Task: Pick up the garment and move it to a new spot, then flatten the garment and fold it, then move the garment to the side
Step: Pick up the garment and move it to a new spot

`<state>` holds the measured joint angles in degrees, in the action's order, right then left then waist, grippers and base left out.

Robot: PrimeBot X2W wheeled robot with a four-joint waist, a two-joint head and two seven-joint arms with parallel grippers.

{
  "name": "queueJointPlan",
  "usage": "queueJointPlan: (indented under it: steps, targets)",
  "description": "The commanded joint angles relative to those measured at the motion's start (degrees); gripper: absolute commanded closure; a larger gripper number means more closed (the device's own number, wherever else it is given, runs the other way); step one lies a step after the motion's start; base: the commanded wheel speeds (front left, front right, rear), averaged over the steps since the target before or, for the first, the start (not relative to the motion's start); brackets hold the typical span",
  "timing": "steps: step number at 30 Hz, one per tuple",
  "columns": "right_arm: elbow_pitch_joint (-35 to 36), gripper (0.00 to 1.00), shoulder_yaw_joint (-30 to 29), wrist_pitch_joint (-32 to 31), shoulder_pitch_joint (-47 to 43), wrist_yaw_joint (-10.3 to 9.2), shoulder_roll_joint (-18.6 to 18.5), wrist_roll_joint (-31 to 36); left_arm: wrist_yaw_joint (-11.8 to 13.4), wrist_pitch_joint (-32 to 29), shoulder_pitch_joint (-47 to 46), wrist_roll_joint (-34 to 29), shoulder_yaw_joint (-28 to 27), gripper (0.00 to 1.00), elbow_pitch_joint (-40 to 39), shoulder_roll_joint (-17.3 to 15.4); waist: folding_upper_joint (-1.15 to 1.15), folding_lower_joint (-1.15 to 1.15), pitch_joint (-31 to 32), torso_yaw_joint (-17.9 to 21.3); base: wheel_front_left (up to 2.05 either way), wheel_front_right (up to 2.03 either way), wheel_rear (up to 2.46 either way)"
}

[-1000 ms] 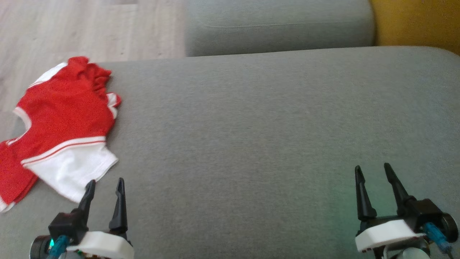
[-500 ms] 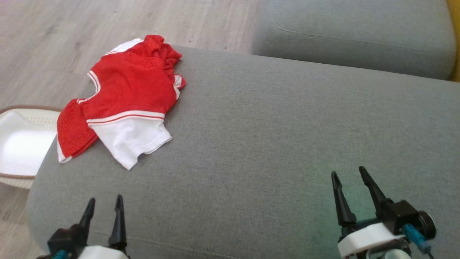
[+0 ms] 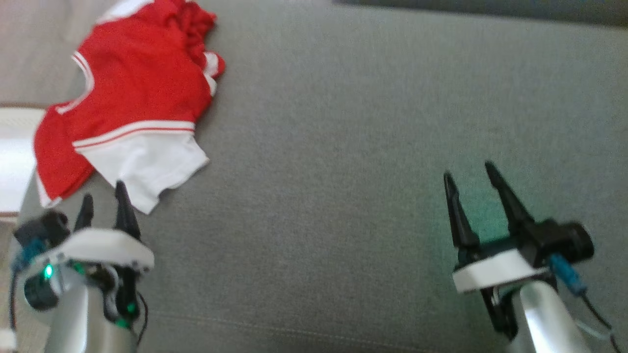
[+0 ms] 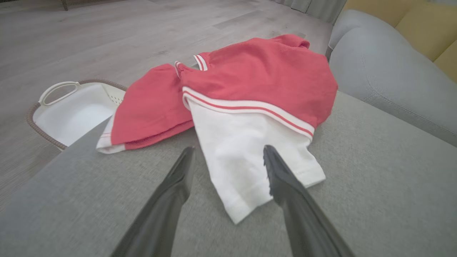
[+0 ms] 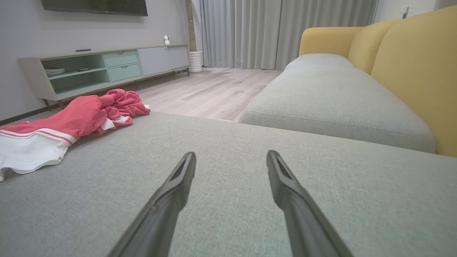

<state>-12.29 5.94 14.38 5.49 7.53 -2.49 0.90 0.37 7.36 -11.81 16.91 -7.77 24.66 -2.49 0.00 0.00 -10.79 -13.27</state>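
item: red-and-white mesh garment [image 3: 127, 88] on grey fabric sofa seat [image 3: 343, 147], far-left edge | axis: diagonal, bunched red end far, white sleeve [image 3: 142, 166] nearest, pointing at left end effector [image 3: 103, 191] | left end effector: wide, empty | right end effector [image 3: 467, 169]: wide, empty, well apart

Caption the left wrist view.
Left gripper, jaws open, at the white sleeve of the red shirt on the grey sofa.

Black tapered fingers [image 3: 457, 211], white collars [image 3: 493, 273], blue cables [image 3: 565, 280]
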Motion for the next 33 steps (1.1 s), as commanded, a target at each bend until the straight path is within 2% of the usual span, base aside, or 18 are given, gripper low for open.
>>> queueJointPlan:
  steps: [1, 9, 14, 15, 17, 18, 25, 29, 33]
  targets:
    - [2.6, 0.0, 1.7, 0.6, 3.3, -0.04, -0.4, 0.2, 0.9, -1.7, -3.7, 1.2, -2.9, 0.0, 0.1, -1.8, 0.0, 0.0, -6.4, 2.6, 0.0, 0.0, 0.0]
    - [3.6, 0.0, 3.5, 0.6, 7.3, -0.04, -0.4, -0.8, 3.0, -8.0, -14.2, 5.7, -6.3, 0.0, 8.3, -4.0, 0.0, 0.0, -12.9, 5.4, 0.0, 0.0, 0.0]
    - [3.2, 0.0, 4.1, 0.6, 8.2, -0.04, -0.4, -1.2, 2.6, -10.5, -17.4, 6.5, -6.0, 0.0, 12.8, -5.0, 0.0, 0.0, -13.5, 6.2, 0.0, 0.0, 0.0]
    - [3.2, 0.0, 4.1, 0.6, 8.5, -0.04, -0.4, -1.3, 2.2, -11.2, -17.9, 6.5, -5.6, 0.07, 13.9, -5.2, 0.0, 0.0, -13.4, 6.4, 0.0, 0.0, 0.0]
    - [3.0, 0.0, 4.1, 0.6, 8.9, -0.04, -0.4, -1.5, 1.1, -12.6, -18.7, 6.7, -4.9, 0.95, 15.7, -5.5, 0.0, 0.0, -13.1, 6.9, 0.0, 0.0, 0.0]
    - [2.9, 0.0, 4.1, 0.6, 9.0, -0.04, -0.4, -1.6, 0.6, -13.0, -18.9, 6.7, -4.6, 1.0, 16.4, -5.8, 0.0, 0.0, -12.8, 7.1, 0.0, 0.0, 0.0]
    - [2.6, 0.0, 3.3, 0.6, 8.5, -0.04, -0.4, -3.2, -3.1, -15.0, -18.1, 6.6, -2.7, 1.0, 14.5, -8.1, 0.0, 0.0, -9.5, 8.2, 0.0, 0.0, 0.0]
    - [2.3, 0.0, 3.1, 0.6, 6.8, -0.04, -0.4, -4.3, -4.6, -17.1, -16.4, 7.1, -2.1, 1.0, 6.6, -9.3, 0.0, 0.0, -6.5, 8.4, 0.0, 0.0, 0.0]
    - [2.1, 0.0, 3.0, 0.6, 4.7, -0.04, -0.4, -5.3, -5.5, -21.6, -14.5, 8.4, -0.9, 1.0, -6.1, -9.6, 0.0, 0.0, -3.2, 8.5, 0.0, 0.0, 0.0]
